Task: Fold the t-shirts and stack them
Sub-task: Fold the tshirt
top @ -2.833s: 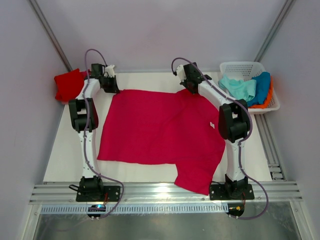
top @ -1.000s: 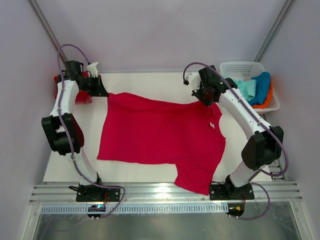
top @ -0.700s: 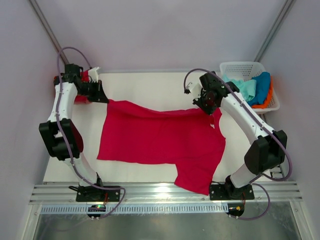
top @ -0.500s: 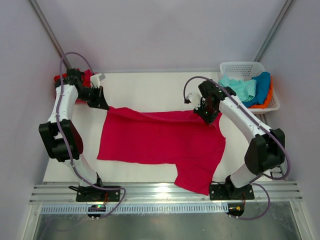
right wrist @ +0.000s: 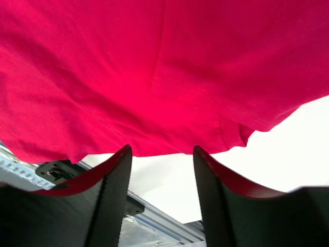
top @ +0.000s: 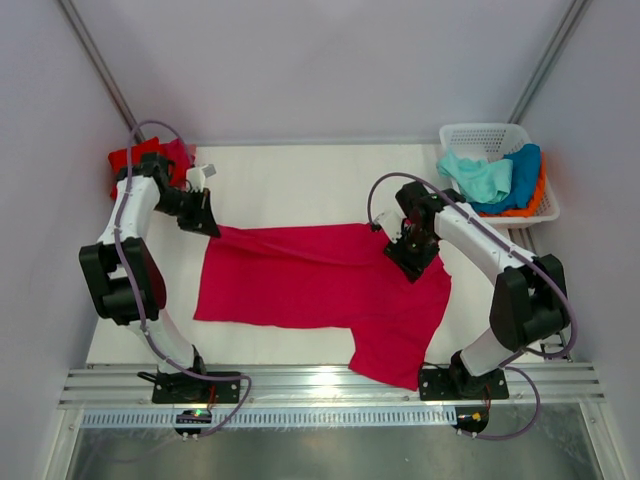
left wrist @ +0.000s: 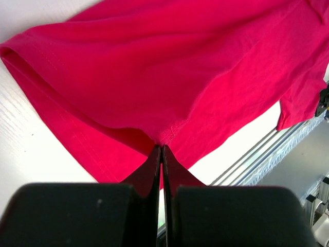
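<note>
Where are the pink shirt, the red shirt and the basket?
pink shirt [top: 310, 280], top view, middle of its body
red shirt [top: 125, 160], top view, its left part
basket [top: 480, 133], top view, its far wall

Jaws parted over crimson t-shirt [right wrist: 154, 67], seemingly empty.

We reach our left arm [top: 125, 225] far out along the left side, elbow folded back, the left gripper [left wrist: 162, 150] pinched tight on the t-shirt [left wrist: 169, 67] edge. Our right arm [top: 480, 250] arches inward, the right gripper [right wrist: 162, 154] angled down, jaws parted.
</note>
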You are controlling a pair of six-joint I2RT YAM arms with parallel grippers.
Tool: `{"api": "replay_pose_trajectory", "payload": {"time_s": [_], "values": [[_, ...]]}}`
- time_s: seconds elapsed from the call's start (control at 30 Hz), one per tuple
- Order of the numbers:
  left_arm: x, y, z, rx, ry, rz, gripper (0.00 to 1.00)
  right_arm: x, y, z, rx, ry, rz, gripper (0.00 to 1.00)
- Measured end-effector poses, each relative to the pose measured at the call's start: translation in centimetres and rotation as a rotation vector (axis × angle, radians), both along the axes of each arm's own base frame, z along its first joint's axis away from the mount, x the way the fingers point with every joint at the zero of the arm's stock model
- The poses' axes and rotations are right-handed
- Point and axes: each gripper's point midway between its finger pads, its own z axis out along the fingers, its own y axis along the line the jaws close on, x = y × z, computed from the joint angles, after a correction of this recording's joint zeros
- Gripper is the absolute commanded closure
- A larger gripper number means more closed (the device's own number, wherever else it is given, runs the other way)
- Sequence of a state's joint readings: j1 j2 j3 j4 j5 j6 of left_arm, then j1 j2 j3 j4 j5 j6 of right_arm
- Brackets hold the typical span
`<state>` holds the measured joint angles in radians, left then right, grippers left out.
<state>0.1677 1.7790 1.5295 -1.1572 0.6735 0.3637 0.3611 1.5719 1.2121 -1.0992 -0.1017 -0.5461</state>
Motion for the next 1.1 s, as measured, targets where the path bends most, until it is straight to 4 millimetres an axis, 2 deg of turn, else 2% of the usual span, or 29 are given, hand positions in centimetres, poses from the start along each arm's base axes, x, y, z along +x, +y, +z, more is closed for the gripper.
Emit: {"api": "replay_pose_trajectory", "payload": {"time_s": [0.03,0.07,0.13,0.17,0.23,0.27,0.3,0.33,0.43,0.6,0.73,0.9,1.0,1.1], "values": [[-0.2,0.0,-0.1,0.0,0.004,-0.003,1.0,-0.2,0.1,0.0,0.005,0.009,0.004,0.28],[-0.3,0.0,-0.1,0.0,0.008,-0.006,1.0,-0.3,0.2,-0.1,0.009,0.018,0.0,0.21],[-0.6,-0.1,-0.3,-0.001,0.016,-0.009,0.88,-0.6,0.3,-0.2,0.015,0.037,0.01,0.18],[-0.7,-0.1,-0.3,-0.002,0.021,-0.01,0.71,-0.8,0.4,-0.3,0.018,0.048,0.013,0.18],[-0.8,-0.1,-0.4,-0.003,0.024,-0.015,0.48,-0.8,0.4,-0.5,0.019,0.058,0.013,0.18],[-0.9,-0.1,-0.3,-0.004,0.026,-0.015,0.3,-0.7,0.5,-0.4,0.02,0.056,0.014,0.18],[-0.9,-0.1,-0.3,-0.005,0.025,-0.015,0.21,-0.5,0.5,-0.3,0.02,0.046,0.013,0.18],[-0.9,-0.2,-0.3,-0.007,0.026,-0.011,0.02,-0.2,0.5,-0.2,0.016,0.033,0.011,0.18],[-0.7,-0.3,-0.2,-0.014,0.028,0.003,0.01,2.1,0.3,0.2,-0.008,-0.056,-0.005,0.16],[0.3,-0.2,0.0,-0.014,-0.001,0.03,0.01,7.3,-0.3,-0.2,-0.087,-0.224,-0.051,0.15],[1.2,-0.3,0.4,-0.026,-0.042,0.042,0.01,11.1,-0.3,-1.5,-0.144,-0.291,-0.082,0.15],[2.3,-1.7,1.1,-0.128,-0.066,0.039,0.01,15.4,-0.6,-4.3,-0.192,-0.336,-0.137,0.15],[3.0,-2.3,0.6,-0.189,-0.056,0.036,0.01,17.7,-1.6,-5.7,-0.206,-0.346,-0.195,0.14],[3.7,-2.6,-0.7,-0.221,-0.024,0.039,0.01,19.2,-2.8,-5.3,-0.211,-0.377,-0.244,0.15]]}}
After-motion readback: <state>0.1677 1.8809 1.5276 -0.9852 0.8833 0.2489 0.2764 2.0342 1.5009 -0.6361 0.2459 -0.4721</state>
